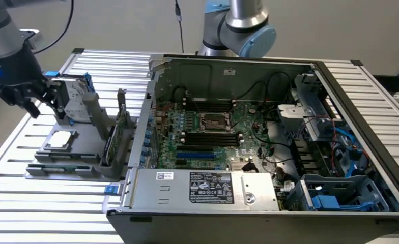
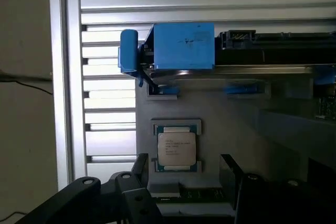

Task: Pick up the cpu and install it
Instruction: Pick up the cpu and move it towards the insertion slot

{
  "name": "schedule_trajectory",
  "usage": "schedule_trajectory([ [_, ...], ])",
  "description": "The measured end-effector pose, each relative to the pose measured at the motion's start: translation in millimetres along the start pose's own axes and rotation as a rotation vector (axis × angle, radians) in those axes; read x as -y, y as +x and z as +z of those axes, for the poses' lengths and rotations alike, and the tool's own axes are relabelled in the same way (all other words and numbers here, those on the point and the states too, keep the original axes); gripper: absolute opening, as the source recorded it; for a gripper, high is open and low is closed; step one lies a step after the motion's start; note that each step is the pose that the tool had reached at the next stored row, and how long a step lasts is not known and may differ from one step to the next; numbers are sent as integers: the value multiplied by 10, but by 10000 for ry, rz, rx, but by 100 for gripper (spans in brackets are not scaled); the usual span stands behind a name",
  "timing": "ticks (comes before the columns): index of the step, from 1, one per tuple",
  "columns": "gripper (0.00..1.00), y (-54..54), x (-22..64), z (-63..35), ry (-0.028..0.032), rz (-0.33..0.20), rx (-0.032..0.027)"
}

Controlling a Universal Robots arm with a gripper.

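cpu (image 1: 61,138): small flat square, dull silver top, greenish edge around it in wrist view. Lies flat in grey holder (image 1: 77,152) on desk (image 1: 362,86), near desk edge at exterior view's left. Jaws open wide, holding nothing. They hang over holder, one each side of cpu in wrist view, not touching it. Silver hard drive with blue bracket (image 1: 76,99) stands upright just beside cpu. Desk made of shiny metal slats. Big open computer case (image 1: 240,68) sits on middle of desk. Room wall plain grey.
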State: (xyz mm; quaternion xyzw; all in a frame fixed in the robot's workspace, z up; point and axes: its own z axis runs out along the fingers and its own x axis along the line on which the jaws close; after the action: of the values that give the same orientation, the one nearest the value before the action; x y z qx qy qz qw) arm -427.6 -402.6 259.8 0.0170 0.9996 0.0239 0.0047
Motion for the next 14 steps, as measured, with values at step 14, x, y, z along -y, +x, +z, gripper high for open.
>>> schedule_trajectory([
  [14,65,-21,61,253,-1,-30,-1],
])
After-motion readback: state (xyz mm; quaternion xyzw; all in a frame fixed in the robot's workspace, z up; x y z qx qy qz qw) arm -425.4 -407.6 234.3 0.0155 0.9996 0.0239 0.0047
